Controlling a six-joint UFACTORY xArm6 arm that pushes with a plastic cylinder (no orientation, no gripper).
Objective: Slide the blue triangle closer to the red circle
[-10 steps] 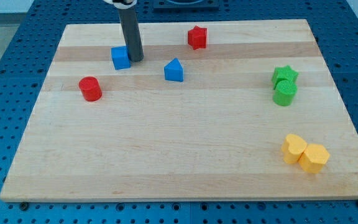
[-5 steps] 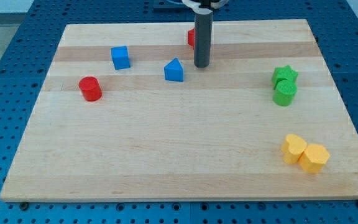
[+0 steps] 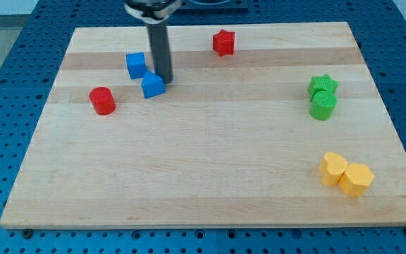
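The blue triangle (image 3: 152, 85) lies on the wooden board (image 3: 203, 162) in the upper left part of the view. The red circle (image 3: 103, 100) sits to its left and slightly lower, a short gap away. My tip (image 3: 164, 80) touches the triangle's right side, the dark rod rising from it toward the view's top. A blue cube (image 3: 137, 65) sits just above and left of the triangle, close to it.
A red star (image 3: 223, 42) lies near the top edge, right of the rod. A green star (image 3: 323, 85) and a green cylinder (image 3: 323, 106) touch at the right. Two yellow blocks (image 3: 345, 173) sit together at the lower right.
My tip swung from the blue cube to the right of the triangle, then back left, pushing the blue triangle left toward the red circle. The other blocks have not moved.
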